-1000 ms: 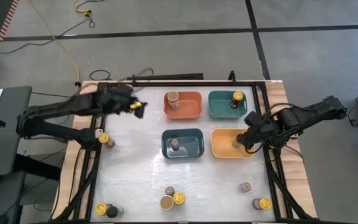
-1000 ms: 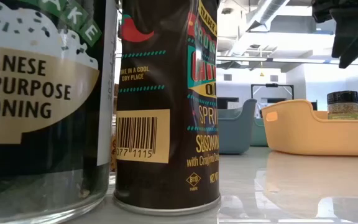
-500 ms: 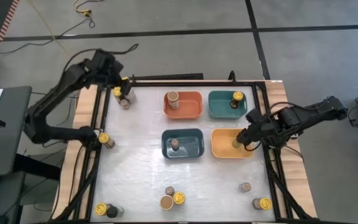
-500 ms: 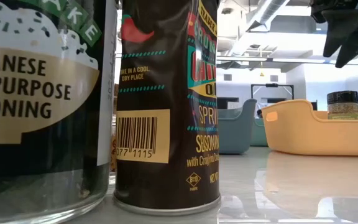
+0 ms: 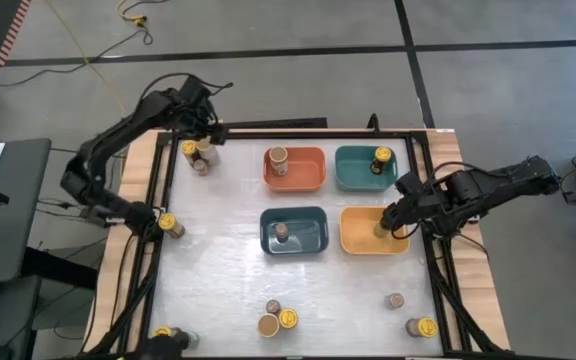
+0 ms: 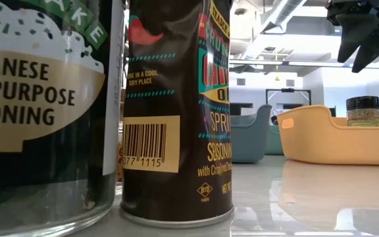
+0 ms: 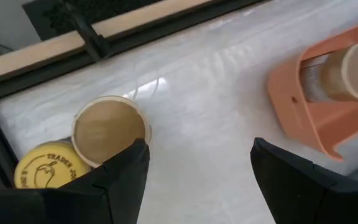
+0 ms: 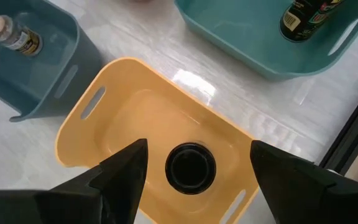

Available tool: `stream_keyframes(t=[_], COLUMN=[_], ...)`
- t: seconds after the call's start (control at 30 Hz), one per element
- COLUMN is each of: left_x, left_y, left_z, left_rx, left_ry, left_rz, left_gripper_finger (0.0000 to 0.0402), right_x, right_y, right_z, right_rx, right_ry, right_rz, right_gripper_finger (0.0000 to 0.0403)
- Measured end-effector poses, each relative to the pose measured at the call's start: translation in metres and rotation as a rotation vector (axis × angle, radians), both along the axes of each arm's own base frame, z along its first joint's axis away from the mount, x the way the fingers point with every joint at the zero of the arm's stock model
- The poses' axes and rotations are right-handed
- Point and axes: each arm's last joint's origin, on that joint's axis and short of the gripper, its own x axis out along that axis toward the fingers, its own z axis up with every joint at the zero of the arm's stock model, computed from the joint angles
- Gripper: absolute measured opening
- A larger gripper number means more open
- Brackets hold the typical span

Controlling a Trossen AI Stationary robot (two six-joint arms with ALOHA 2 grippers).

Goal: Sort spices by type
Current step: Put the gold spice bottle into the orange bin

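Left pincer (image 7: 197,165) approaching tan-lid jar (image 7: 109,126), open | right pincer (image 8: 197,163) released above yellow bin (image 8: 129,118)

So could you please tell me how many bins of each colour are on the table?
orange bin: 1
teal bin: 1
blue bin: 1
yellow bin: 1
Total: 4

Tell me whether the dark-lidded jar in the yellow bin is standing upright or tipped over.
Upright. The small dark-lidded jar shows its round lid end-on from above inside the rectangular yellow plastic bin, and the low view shows it standing lid-up.
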Motion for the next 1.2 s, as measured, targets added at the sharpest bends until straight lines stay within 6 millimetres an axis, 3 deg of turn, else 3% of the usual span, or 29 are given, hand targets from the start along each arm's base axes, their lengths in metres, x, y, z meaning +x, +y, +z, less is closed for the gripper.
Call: stream_keyframes(t=[0.27,0.57,0.7,1.03,1.2], left_x=[0.004,0.005,0.003,0.002,0.005], left_y=[0.005,0.007,0.009,0.012,0.019], left_z=[-0.007,-0.006,-0.006,-0.005,-0.011], left_rx=[0.008,0.076,0.119,0.163,0.179], left_ry=[0.044,0.071,0.146,0.168,0.202], left_rz=[-0.062,-0.167,-0.077,-0.014,-0.089], left_gripper_finger=[0.0282,0.0355,0.0383,0.0389,0.0389], right_x=[0.0,0.0,0.0,0.0,0.0], right_y=[0.0,0.0,0.0,0.0,0.0], right_z=[0.0,0.0,0.0,0.0,0.0], right_rx=[0.0,0.0,0.0,0.008,0.011], right_ry=[0.0,0.0,0.0,-0.007,-0.01], right_rz=[0.0,0.0,-0.001,-0.02,-0.026], right_gripper_finger=[0.0311,0.0311,0.0311,0.0311,0.0311])
